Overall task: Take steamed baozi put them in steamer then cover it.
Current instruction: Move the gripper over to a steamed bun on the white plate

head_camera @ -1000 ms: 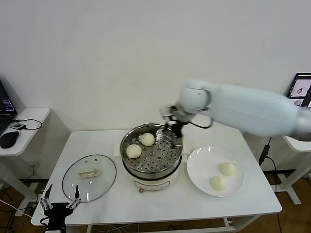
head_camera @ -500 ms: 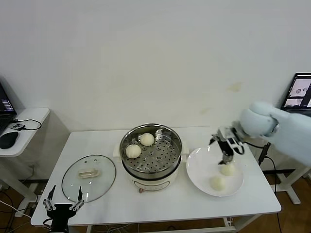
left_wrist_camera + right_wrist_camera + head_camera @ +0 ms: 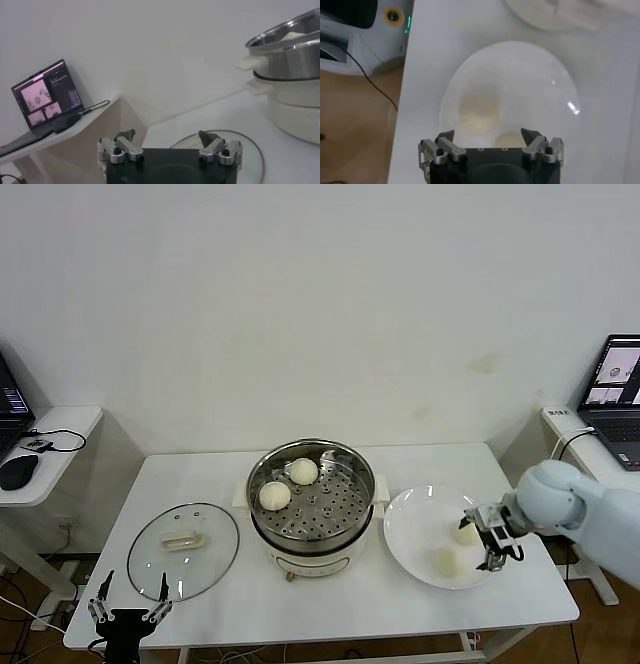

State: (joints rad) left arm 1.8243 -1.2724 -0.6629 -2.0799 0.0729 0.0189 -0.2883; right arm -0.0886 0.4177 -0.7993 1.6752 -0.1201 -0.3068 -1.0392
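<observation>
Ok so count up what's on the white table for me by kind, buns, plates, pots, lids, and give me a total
Buns: 4, two in the steamer at and, two on the plate at and
Plates: 1
Steamer pots: 1
Glass lids: 1
Total: 7

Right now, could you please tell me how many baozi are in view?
4. Two sit in the steamer on its tray: one baozi toward the back, another in front of it. Two lie on the plate: one beside the right claw, one nearer. None seems hidden.
</observation>
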